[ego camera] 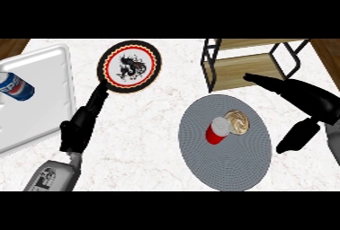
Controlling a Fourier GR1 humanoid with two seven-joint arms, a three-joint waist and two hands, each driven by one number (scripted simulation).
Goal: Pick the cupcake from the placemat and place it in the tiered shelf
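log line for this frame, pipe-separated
phase: approach | cupcake: on placemat, beside red cup | right hand: open, above placemat's right edge | left hand: open, resting | tiered shelf: no cupcake

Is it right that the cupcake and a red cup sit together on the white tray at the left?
Not quite. In the head view the cupcake and the red cup sit together on the round grey placemat at the right. The white tray at the left holds a soda can.
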